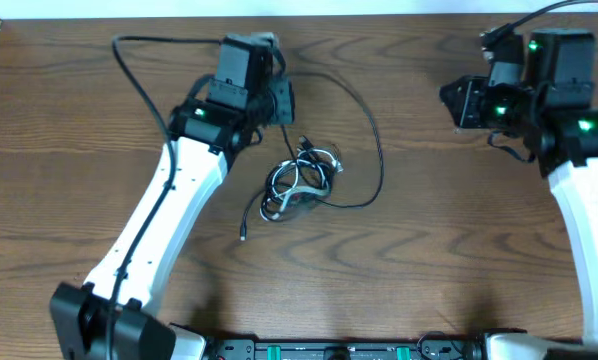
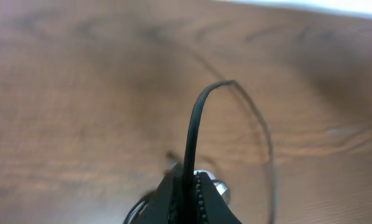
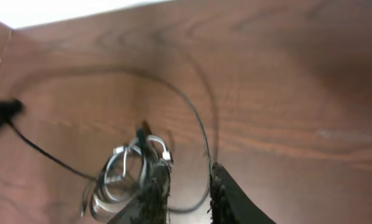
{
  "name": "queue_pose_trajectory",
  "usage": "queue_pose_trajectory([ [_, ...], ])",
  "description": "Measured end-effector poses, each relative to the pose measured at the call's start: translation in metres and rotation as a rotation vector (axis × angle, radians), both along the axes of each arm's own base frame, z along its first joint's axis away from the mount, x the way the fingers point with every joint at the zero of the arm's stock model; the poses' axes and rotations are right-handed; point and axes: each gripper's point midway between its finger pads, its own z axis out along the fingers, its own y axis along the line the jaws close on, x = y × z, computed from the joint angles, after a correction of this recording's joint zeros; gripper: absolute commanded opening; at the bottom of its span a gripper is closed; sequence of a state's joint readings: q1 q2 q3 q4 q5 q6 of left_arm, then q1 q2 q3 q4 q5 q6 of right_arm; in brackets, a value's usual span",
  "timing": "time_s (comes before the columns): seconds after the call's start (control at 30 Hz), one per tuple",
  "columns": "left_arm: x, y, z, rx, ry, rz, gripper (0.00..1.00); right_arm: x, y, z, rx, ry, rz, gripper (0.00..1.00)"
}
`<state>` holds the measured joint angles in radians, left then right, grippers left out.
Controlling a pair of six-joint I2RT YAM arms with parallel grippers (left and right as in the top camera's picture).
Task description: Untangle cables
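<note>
While the left gripper (image 2: 187, 186) pinches the long black cord (image 2: 195, 118) just far of centre, the knot of cables (image 1: 299, 185) lies at centre, loops unseparated; right gripper (image 3: 189, 171), far right, jaws slightly spread, empty; untangling looks barely begun

Wood-grain table (image 1: 449, 260), white strip (image 1: 279, 6) — far edge

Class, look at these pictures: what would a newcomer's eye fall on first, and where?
A cable tangle of white, grey and black cords sits in the middle of the table. The left gripper, shut, pinches a black cable that arches up out of it. The right gripper hangs apart at the table's right, slightly open and empty.
</note>
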<state>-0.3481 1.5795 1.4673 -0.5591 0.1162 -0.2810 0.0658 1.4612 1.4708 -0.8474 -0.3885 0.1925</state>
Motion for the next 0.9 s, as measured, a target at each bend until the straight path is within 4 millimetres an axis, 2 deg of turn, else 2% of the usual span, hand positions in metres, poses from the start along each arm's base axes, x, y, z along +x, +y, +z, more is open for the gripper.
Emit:
queue_pose_trajectory([
  [0.17, -0.003, -0.002, 0.056, -0.078, -0.138, -0.003, 0.08, 0.001, 0.02, -0.036, -0.011, 0.104, 0.08, 0.23],
  [0.27, -0.008, -0.001, 0.089, -0.126, -0.228, 0.003, 0.08, 0.003, 0.032, -0.053, -0.021, 0.139, 0.124, 0.39],
  [0.3, -0.01, 0.0, 0.102, -0.144, -0.264, 0.006, 0.08, 0.004, 0.038, -0.058, -0.028, 0.142, 0.147, 0.42],
  [0.43, -0.017, 0.002, 0.15, -0.214, -0.404, 0.013, 0.07, 0.008, 0.055, -0.067, -0.036, 0.131, 0.208, 0.48],
  [0.6, -0.037, 0.01, 0.202, -0.285, -0.544, 0.016, 0.08, 0.012, 0.074, -0.068, -0.013, 0.102, 0.268, 0.48],
  [0.73, -0.05, 0.014, 0.221, -0.31, -0.593, 0.017, 0.07, 0.016, 0.089, -0.073, 0.017, 0.092, 0.311, 0.49],
  [0.9, -0.052, 0.015, 0.224, -0.331, -0.593, 0.025, 0.08, 0.021, 0.105, -0.075, 0.058, 0.086, 0.33, 0.51],
])
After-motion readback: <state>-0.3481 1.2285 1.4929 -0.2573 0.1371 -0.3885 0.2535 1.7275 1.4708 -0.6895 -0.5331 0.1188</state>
